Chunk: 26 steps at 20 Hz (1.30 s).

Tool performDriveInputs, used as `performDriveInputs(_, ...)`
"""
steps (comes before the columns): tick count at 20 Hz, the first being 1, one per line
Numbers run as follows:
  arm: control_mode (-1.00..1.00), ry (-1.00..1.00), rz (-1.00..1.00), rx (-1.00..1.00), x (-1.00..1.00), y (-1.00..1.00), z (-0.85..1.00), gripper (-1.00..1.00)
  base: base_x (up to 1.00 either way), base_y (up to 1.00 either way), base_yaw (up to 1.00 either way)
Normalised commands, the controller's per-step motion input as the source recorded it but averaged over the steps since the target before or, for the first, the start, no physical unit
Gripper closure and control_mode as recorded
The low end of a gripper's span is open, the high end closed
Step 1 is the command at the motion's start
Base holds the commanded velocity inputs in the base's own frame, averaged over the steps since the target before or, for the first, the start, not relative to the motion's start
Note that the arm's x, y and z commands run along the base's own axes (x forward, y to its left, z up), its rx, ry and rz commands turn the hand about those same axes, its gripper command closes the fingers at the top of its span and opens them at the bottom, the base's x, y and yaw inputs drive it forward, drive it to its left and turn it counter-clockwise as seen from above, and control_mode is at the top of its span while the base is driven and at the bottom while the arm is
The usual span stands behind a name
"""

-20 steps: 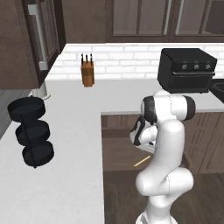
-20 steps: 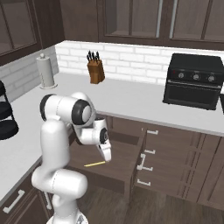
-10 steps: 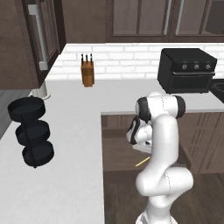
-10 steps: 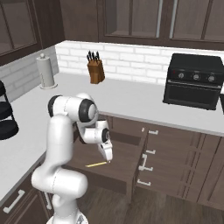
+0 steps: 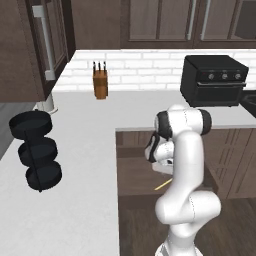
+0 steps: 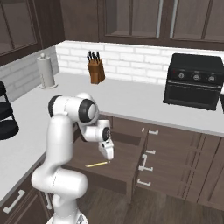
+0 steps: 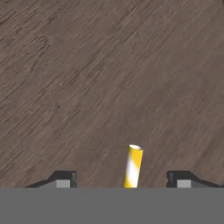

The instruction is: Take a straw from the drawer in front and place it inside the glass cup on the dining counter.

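drawer [image 6: 120, 159]: pulled out, its brown floor directly beneath the hand.
hand [image 7: 123, 180]: has shifted sideways and slightly up over the last second; its 2 tips stand apart, gripping nothing.
straw [image 7: 132, 166]: lies flat between the 2 tips, touching neither.
meaning: hand is lined up; closing on the straw looks like the next step.

Bare drawer [image 6: 127, 161] floor around straw [image 7: 132, 166]

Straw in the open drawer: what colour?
Pale yellow; the straw shows best in the hand view, lying on the brown drawer floor.
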Motion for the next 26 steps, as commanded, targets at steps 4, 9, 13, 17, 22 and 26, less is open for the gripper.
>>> performDriveInputs(4, -1.0, -0.06, 0.0, 0.05, -0.58, -0.26, 0.0, -1.0, 0.0, 0.0, 0.0)
performDriveInputs(9, -1.0, -0.1, 0.0, 0.1, -0.08, -0.06, -0.11, -1.0, 0.0, 0.0, 0.0)
performDriveInputs(13, -1.0, -0.13, 0.02, 0.07, 0.06, 0.0, -0.09, -1.0, 0.0, 0.0, 0.0)
performDriveInputs(17, -1.0, -0.08, 0.01, 0.05, 0.23, 0.0, 0.0, -1.0, 0.0, 0.0, 0.0)
performDriveInputs(22, -1.0, 0.0, 0.0, 0.02, 0.24, 0.0, -0.03, -1.0, 0.0, 0.0, 0.0)
performDriveInputs(26, -1.0, 0.0, 0.0, 0.0, 0.23, 0.06, -0.06, -1.0, 0.0, 0.0, 0.0)
